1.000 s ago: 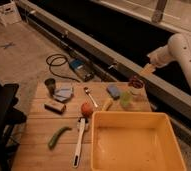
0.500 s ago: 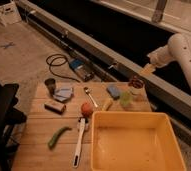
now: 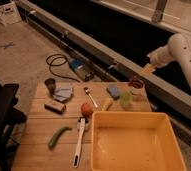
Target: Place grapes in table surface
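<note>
On the table surface (image 3: 36, 147), going from the left, there are a dark cup (image 3: 50, 85), a brown block (image 3: 55, 106), a green pod (image 3: 58, 136), a red-orange fruit (image 3: 87, 109) and a big yellow tub (image 3: 139, 119) that fills the near right corner. The grapes (image 3: 135, 81) sit on top of a white cup (image 3: 135, 91) at the far right edge, behind the tub, with a pale green lump (image 3: 125, 99) just beside. The gripper (image 3: 149, 69) hangs in the air above and right of the grapes, with jaws wide apart, holding and touching nothing.

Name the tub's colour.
The tub is yellow, camera view; the gripper hovers up and right of the grapes.
</note>
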`<action>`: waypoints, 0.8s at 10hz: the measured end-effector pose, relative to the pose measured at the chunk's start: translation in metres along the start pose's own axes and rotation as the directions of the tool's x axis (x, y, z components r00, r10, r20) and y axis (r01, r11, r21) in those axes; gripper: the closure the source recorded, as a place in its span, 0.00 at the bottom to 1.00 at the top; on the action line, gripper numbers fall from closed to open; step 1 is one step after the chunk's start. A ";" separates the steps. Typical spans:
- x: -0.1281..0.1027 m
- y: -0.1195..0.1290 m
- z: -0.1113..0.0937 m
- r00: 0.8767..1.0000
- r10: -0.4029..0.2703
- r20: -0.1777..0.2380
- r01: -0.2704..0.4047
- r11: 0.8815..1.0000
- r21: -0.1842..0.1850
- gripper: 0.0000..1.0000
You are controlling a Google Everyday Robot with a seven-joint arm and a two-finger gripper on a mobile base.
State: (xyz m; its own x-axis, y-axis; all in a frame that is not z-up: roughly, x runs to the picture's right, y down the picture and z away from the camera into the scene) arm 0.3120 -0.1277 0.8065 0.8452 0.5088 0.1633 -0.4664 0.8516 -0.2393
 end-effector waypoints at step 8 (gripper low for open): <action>0.011 0.018 0.022 0.996 0.056 -0.063 -0.057 0.998 -0.019 0.24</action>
State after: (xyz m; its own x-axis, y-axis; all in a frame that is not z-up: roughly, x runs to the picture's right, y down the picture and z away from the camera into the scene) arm 0.3071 -0.1037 0.8252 0.8324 0.5469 0.0893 -0.5092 0.8185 -0.2660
